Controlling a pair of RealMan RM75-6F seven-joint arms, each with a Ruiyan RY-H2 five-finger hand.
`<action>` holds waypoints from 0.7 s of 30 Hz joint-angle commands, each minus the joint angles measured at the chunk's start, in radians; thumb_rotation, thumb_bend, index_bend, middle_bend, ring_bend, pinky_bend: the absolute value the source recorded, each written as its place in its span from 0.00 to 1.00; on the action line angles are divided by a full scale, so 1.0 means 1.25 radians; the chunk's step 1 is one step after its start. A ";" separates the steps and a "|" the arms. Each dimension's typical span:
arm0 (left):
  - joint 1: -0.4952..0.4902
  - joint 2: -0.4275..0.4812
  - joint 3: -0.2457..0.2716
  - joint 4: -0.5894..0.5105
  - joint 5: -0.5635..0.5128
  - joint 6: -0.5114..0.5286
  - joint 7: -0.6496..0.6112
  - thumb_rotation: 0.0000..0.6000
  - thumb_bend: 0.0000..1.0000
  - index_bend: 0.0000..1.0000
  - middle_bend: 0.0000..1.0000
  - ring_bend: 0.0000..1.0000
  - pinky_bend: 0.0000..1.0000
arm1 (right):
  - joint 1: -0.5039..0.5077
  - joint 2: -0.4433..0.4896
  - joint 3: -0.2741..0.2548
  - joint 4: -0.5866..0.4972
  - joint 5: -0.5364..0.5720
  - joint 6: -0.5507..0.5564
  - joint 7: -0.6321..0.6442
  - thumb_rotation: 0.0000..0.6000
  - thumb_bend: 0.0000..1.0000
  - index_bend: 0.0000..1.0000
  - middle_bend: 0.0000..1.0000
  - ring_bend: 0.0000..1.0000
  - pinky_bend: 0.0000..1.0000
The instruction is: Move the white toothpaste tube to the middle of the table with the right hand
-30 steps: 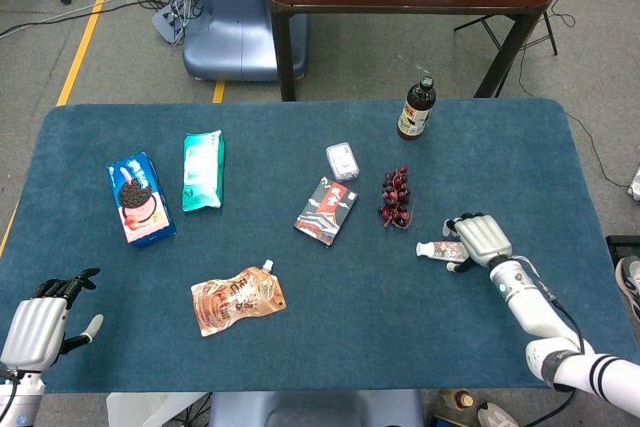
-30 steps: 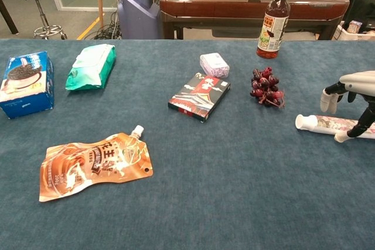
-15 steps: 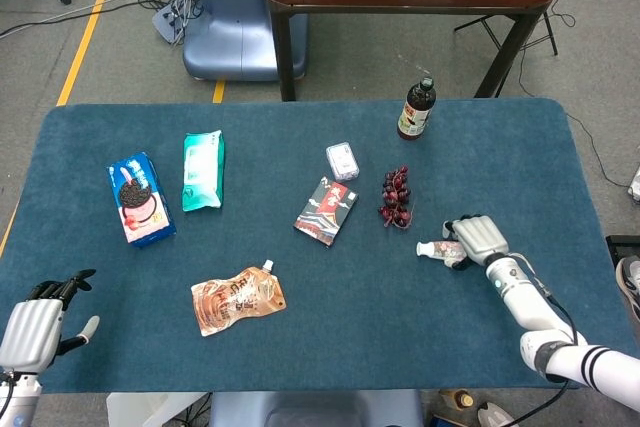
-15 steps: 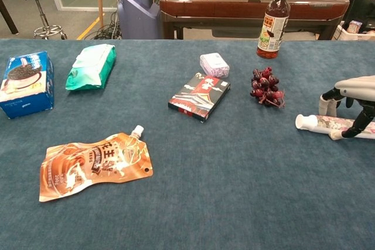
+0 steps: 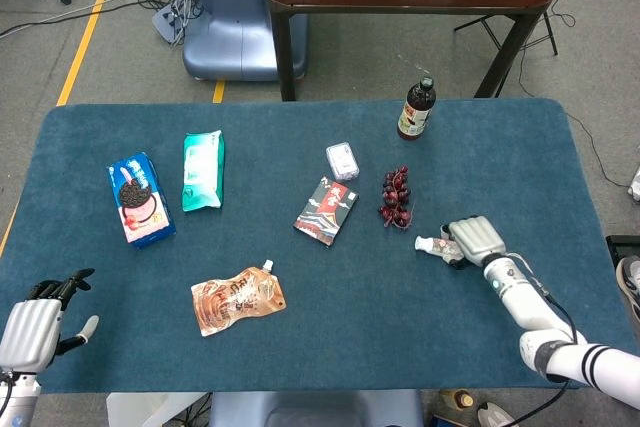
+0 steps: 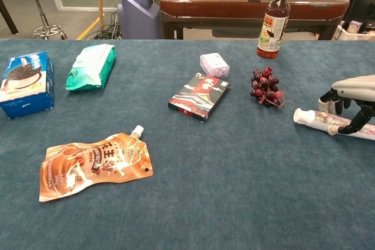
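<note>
Gripping: the right hand [image 6: 351, 95], at the right edge of the chest view, has its fingers curled down around the white toothpaste tube [image 6: 316, 119]; its wrist and arm are cut off by the frame there.
Tube position: low right of centre in the head view, lying flat on the blue table [image 5: 400, 307], cap end pointing toward frame left.
Tube hidden part: in the head view the hand covers most of the tube, so only the capped end shows; the chest view shows more of its body, but the far end runs out of frame.
Nearest neighbour: a bunch of dark grapes [image 5: 395, 197] lies near the tube, up and to its left, not touching.
Left hand [image 5: 35, 325]: lower left corner of the head view, fingers spread, holding nothing; part of it is cut off by the bottom edge, and the chest view does not show it.
Print on tube: too small to read.
</note>
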 commanded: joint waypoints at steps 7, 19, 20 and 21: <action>-0.057 0.041 0.001 -0.013 0.047 -0.066 0.000 1.00 0.26 0.19 0.36 0.35 0.21 | 0.061 0.070 0.004 -0.084 -0.011 -0.055 -0.020 1.00 0.86 0.62 0.61 0.48 0.34; -0.216 0.094 -0.022 -0.010 0.142 -0.218 -0.041 1.00 0.26 0.19 0.37 0.36 0.21 | 0.196 0.195 0.011 -0.262 -0.038 -0.130 -0.109 1.00 0.90 0.69 0.65 0.54 0.38; -0.229 0.097 -0.022 -0.011 0.153 -0.230 -0.043 1.00 0.26 0.18 0.37 0.36 0.21 | 0.208 0.201 0.013 -0.272 -0.045 -0.136 -0.114 1.00 0.90 0.69 0.65 0.55 0.38; -0.247 0.099 -0.021 -0.013 0.167 -0.246 -0.046 1.00 0.26 0.18 0.38 0.37 0.21 | 0.221 0.206 0.015 -0.284 -0.057 -0.143 -0.119 1.00 0.90 0.69 0.66 0.55 0.38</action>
